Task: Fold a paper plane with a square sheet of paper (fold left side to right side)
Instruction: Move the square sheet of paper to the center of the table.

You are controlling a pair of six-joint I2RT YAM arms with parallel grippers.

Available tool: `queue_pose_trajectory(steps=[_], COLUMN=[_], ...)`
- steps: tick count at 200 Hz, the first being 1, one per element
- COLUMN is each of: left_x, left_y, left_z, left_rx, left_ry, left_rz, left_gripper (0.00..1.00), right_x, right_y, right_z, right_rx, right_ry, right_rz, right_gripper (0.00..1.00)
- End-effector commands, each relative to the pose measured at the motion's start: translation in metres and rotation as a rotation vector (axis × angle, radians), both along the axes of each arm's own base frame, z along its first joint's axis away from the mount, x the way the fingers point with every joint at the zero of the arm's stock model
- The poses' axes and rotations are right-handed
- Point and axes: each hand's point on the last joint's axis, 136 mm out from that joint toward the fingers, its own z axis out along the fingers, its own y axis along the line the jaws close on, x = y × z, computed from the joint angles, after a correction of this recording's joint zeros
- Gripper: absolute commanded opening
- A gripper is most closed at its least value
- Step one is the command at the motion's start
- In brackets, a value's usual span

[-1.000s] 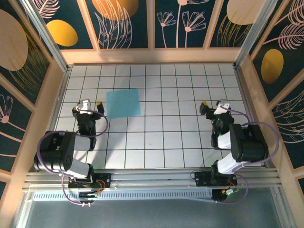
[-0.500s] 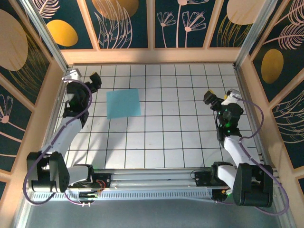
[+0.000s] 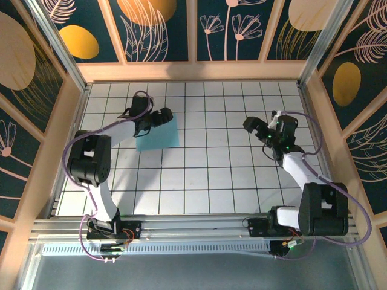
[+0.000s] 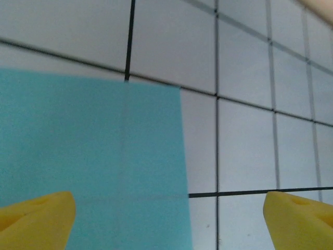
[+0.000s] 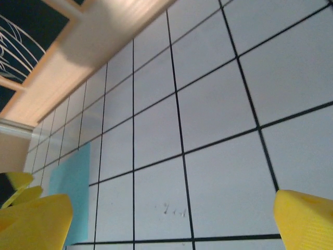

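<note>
While spread wide, left gripper (image 4: 169, 219) over the flat square sheet of paper (image 3: 158, 136); right gripper (image 5: 171, 219) over bare tiles, well apart.

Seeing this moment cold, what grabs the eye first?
The flat light-blue square sheet of paper stands out, left of centre on the white gridded table. The left gripper sits open at the sheet's far edge, and in its wrist view one side edge of the sheet lies between its yellow fingertips. The right gripper hangs open over bare tiles on the right, apart from the sheet.
</note>
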Motion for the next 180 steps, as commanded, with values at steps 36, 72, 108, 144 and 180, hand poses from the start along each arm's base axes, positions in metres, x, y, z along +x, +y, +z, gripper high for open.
queue_pose_trajectory(steps=[36, 72, 108, 144, 180], left_x=[-0.015, -0.033, -0.059, -0.088, -0.124], left_y=[-0.004, -0.006, -0.019, -0.043, -0.081], left_z=[-0.037, -0.06, -0.076, -0.083, -0.087], left_rx=[-0.03, -0.034, -0.052, -0.056, -0.082], left_ry=[0.144, 0.215, 0.284, 0.328, 0.373], left_rz=[-0.01, -0.025, -0.064, -0.112, -0.157], left_gripper=[0.9, 0.86, 0.82, 0.81, 0.81], right_x=[0.008, 0.011, 0.012, 0.011, 0.011], right_y=[0.014, 0.011, 0.006, 0.004, 0.003], right_z=[0.0, 0.0, 0.0, 0.0, -0.003], right_rx=[-0.053, -0.081, -0.118, -0.129, -0.14], right_ry=[0.045, 0.067, 0.079, 0.081, 0.089], right_rz=[0.032, 0.019, 0.005, 0.002, 0.001], right_gripper=[0.99, 0.99, 0.99, 0.99, 0.99])
